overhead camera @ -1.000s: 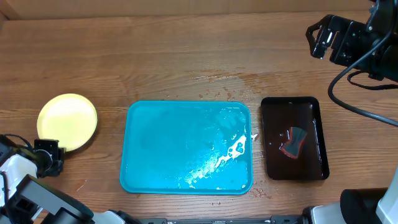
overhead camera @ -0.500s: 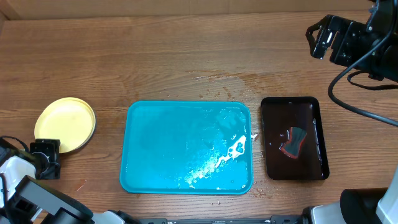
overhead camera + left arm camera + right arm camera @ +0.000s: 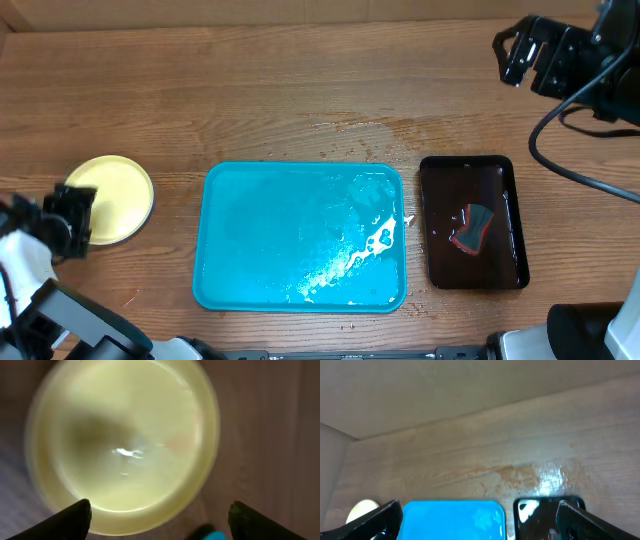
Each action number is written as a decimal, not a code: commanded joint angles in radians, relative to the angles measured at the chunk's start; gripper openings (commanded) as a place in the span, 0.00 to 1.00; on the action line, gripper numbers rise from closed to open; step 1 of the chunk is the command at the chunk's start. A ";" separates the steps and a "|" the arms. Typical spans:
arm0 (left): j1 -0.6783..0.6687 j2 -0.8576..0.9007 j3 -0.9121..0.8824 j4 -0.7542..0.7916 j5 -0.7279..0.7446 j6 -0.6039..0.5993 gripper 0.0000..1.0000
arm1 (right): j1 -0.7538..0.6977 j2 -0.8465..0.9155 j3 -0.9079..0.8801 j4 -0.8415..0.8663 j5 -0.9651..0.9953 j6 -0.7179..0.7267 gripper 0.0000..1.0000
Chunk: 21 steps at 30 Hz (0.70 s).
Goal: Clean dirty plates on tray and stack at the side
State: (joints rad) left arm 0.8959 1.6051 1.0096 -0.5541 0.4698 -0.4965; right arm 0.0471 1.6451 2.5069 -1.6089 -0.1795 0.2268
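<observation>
Lying mid-table [image 3: 250,90], the wet tray [image 3: 260,240] fills the centre. A black tray [image 3: 500,180] sits just beside it at 3 o'clock. The yellow plate [image 3: 120,190] rests on the wood at 9 o'clock, apart from the tray. The left gripper [image 3: 162,520], jaws wide, hovers at the plate's 8 o'clock edge, holding nothing. The right gripper [image 3: 482,521], also wide and empty, hangs at 1 o'clock. A sponge [image 3: 472,228] lies in the black tray.

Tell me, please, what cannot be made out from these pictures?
1. Plate count: overhead shows only the top yellow plate; it hides any beneath.
2. Leftover smears on it: the left wrist view is blurred.
3. Part of its rim: overhead, covered by the left gripper.
4. The turquoise tray and black tray: right wrist view, cut off by the bottom edge.
5. The item in the black tray: right wrist view, cut off by the bottom edge.
</observation>
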 commanded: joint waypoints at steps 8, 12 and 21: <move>-0.341 -0.025 0.407 -0.285 0.044 0.464 1.00 | -0.003 -0.051 0.021 0.105 0.061 -0.248 1.00; -0.485 -0.059 0.540 -0.385 0.019 0.623 1.00 | -0.003 -0.126 0.021 0.157 0.089 -0.321 1.00; -0.767 -0.237 0.784 -0.414 -0.143 0.708 1.00 | -0.003 -0.333 0.021 0.239 0.073 -0.504 1.00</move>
State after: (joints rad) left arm 0.1833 1.4677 1.6985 -0.9661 0.4084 0.1432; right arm 0.0475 1.3804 2.5072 -1.3750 -0.1066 -0.1822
